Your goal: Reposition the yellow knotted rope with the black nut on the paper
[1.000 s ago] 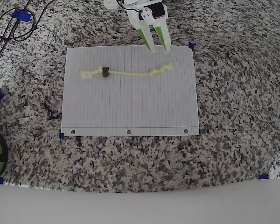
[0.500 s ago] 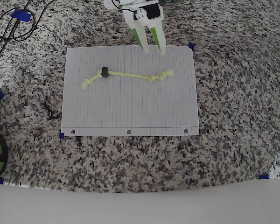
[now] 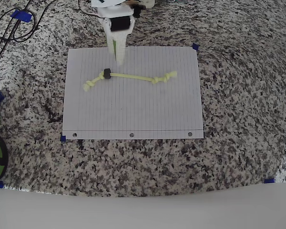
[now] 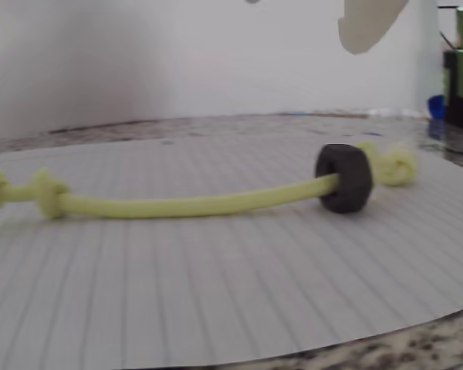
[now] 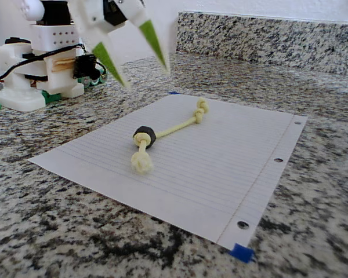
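One thin pale yellow knotted rope (image 3: 128, 77) with one black nut (image 3: 107, 73) lies mid-upper on the white lined paper (image 3: 133, 114), bare sheet all around; the white-and-green gripper (image 5: 144, 62) hovers above, fingers spread, empty.

Overhead straight down, wrist low and close, fixed oblique from the side; the paper (image 3: 133, 109) shared.

1. Looks like a kitchen: speckled granite countertop (image 3: 238, 105) with matching granite backsplash (image 5: 267, 35) behind the arm.
2. White wall (image 5: 255, 7) above; blue tape marks (image 3: 268, 181) on the counter.
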You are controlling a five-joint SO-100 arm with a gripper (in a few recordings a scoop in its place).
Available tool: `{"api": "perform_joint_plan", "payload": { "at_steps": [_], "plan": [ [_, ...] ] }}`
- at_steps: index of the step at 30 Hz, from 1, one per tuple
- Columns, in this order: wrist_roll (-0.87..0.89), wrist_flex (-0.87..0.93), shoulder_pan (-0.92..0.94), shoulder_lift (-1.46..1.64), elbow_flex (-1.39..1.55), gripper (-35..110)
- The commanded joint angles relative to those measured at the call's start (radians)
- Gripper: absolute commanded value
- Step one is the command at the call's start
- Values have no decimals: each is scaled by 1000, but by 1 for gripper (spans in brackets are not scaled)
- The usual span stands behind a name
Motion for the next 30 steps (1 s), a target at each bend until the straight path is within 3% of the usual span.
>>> {"api": "perform_joint_plan", "payload": {
  "at_steps": [1,14,16,30],
  "plan": [
    [141,18,72,-123,-95,60],
    [377,0,190,-581,-430,54],
    [408,0,193,-626,-463,49],
    [538,-132,210,-795,-520,48]
  ]
}}
